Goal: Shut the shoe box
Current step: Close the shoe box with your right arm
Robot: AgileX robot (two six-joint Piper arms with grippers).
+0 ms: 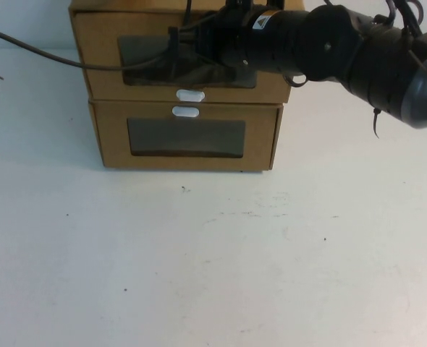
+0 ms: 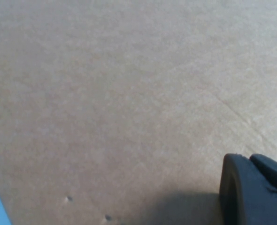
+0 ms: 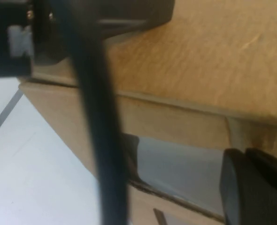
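My right pincer (image 1: pixel 181 45) is pressed up against the windowed front of the shoe box (image 1: pixel 98 43), the upper of two stacked brown boxes at the far side of the bench (image 1: pixel 213 260); I cannot tell its opening, nor that of my left pincer (image 2: pixel 253 190), held close to plain cardboard. I judge the closing push near done: the front sits barely proud of the lower box (image 1: pixel 186 137), so next calls for a short, square push.

You are looking at a bare robot test bench, likely a lab; a plain white table (image 1: pixel 213 267), scuffed and speckled, fills the view. Two stacked brown cardboard boxes (image 1: pixel 184 94) sit alone as props; loose black cables (image 1: pixel 47 54) trail across the back.
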